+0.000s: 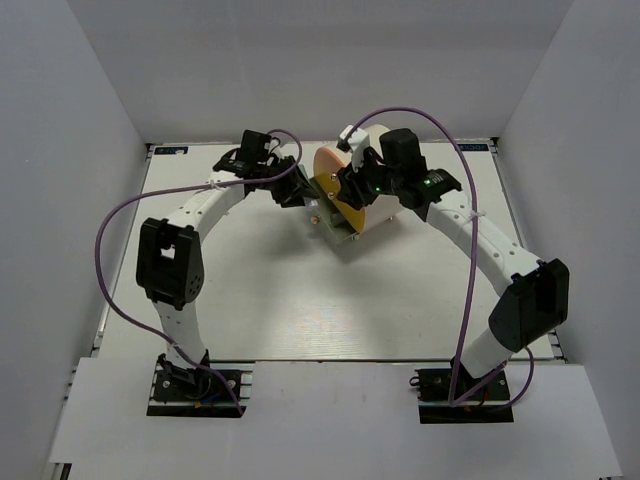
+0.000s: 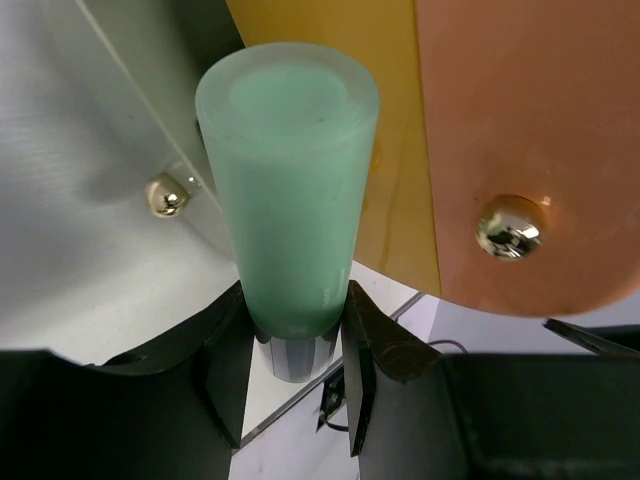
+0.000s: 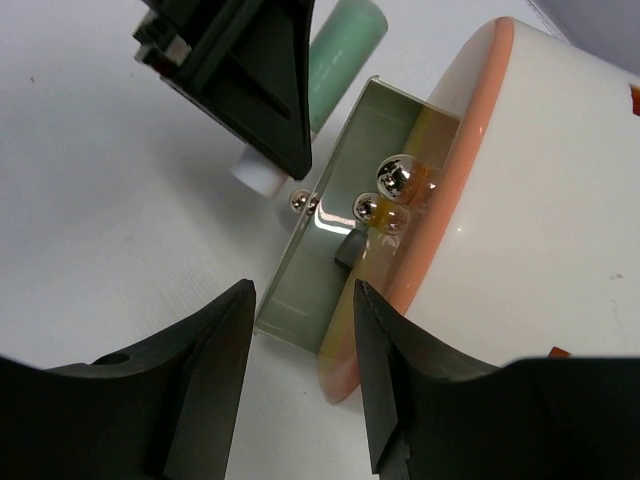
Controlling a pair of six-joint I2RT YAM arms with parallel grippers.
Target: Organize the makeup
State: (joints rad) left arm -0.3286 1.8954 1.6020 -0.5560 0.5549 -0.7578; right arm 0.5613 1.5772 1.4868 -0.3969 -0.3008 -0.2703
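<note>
Mint green tube (image 2: pixel 290 200) sits clamped near its capped end in the left gripper (image 2: pixel 295 345), whose two dark fingers (image 2: pixel 225 360) are closed snugly against its sides, towards the back of the white table (image 1: pixel 270 290). The tube's free end points past a clear drawer (image 3: pixel 330 250) with small shiny ball knobs (image 2: pixel 165 195); it lies just beside the drawer's wall (whether the two touch cannot be told). The drawer juts from the orange face (image 2: pixel 530 130) of a cream drum (image 3: pixel 540 200) lying on its side, with a yellow panel (image 2: pixel 390 150) between the drawer and that face. Further right, the right gripper (image 3: pixel 302 295) hangs with its fingers spread well apart and nothing between them, the drawer's near corner just beyond the gap.
</note>
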